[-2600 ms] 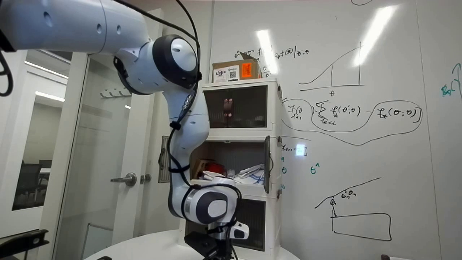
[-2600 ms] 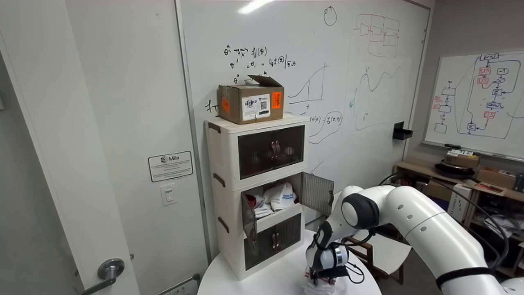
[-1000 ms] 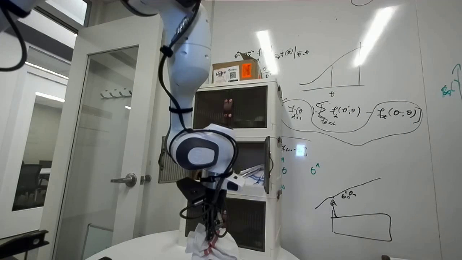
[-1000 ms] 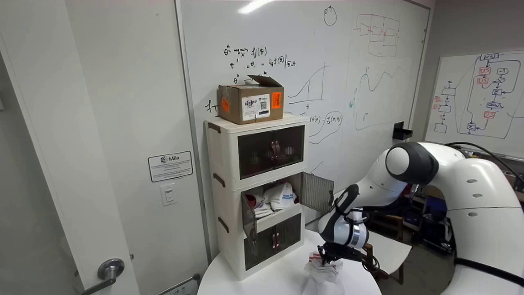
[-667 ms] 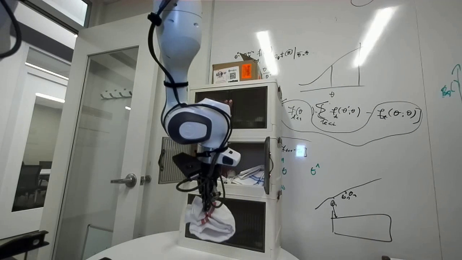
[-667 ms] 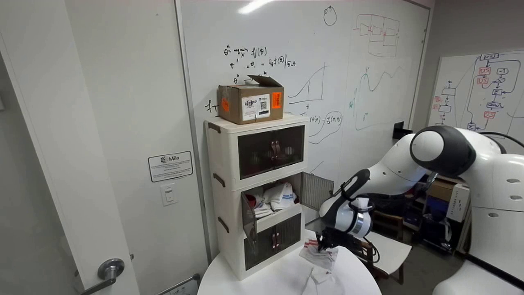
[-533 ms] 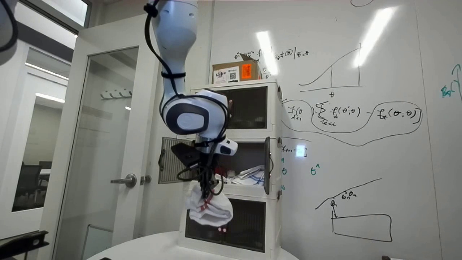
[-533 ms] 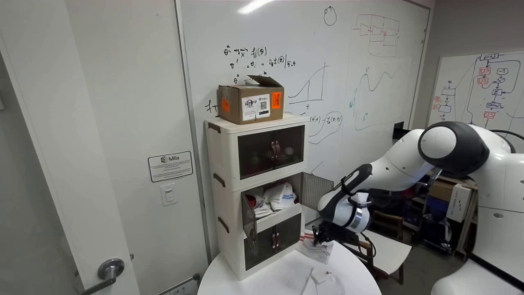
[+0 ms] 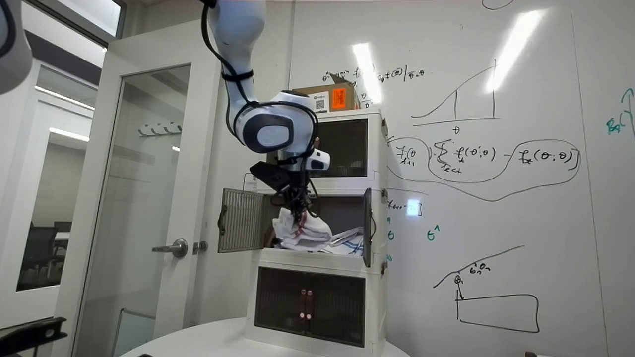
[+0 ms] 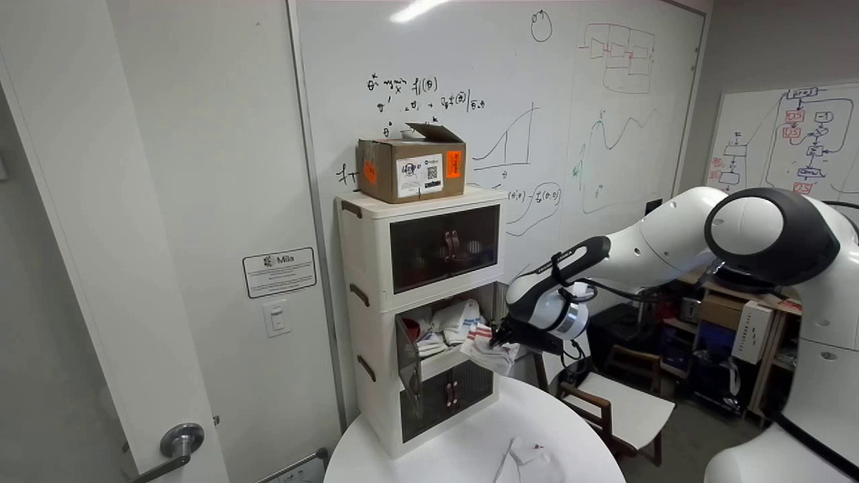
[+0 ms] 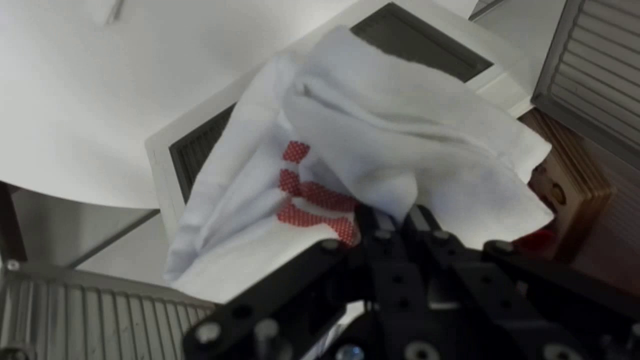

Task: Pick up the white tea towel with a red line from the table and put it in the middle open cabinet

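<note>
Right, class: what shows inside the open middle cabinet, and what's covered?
White cloth with blue stripes, a red item and a brown object. Whatever's under the cloth is hidden; the held red-striped towel blocks part of an exterior view.

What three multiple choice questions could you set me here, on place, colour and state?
1. Where is the orange-stickered box?
A. On the table
B. Atop the cabinet
C. On the floor

2. What colour are the stripes on the held towel?
A. Red
B. Green
C. Blue

3. How are the doors of the middle compartment?
A. Both shut
B. Only one open
C. Both open

1 B: both exterior views show it there.
2 A: red shows beside the pincer.
3 C: each is swung outward.
</note>
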Available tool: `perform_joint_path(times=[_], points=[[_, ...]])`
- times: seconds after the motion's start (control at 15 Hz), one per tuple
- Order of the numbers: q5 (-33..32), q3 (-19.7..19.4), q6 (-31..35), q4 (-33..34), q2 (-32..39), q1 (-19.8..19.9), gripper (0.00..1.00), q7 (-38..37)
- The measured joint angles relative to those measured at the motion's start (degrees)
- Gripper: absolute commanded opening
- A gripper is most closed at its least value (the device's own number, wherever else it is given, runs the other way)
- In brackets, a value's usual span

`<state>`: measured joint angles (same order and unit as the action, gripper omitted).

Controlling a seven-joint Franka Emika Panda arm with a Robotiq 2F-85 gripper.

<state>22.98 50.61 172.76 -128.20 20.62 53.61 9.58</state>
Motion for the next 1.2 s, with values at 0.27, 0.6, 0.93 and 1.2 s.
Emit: perform_joint_path(times=[0.27, 0.6, 0.93, 1.2], points=[[-3.51, -9.70, 0.32, 5.35, 0.39, -8.57, 0.02, -0.33], [-7.01, -22.13, 0.98, 14.39, 5.59, -21.62, 0.07, -3.34], [-7.16, -23.14, 0.98, 17.23, 8.03, -23.01, 0.07, -3.57], [-7.16, -24.19, 3.11, 16.46, 7.97, -23.72, 0.02, -3.57]])
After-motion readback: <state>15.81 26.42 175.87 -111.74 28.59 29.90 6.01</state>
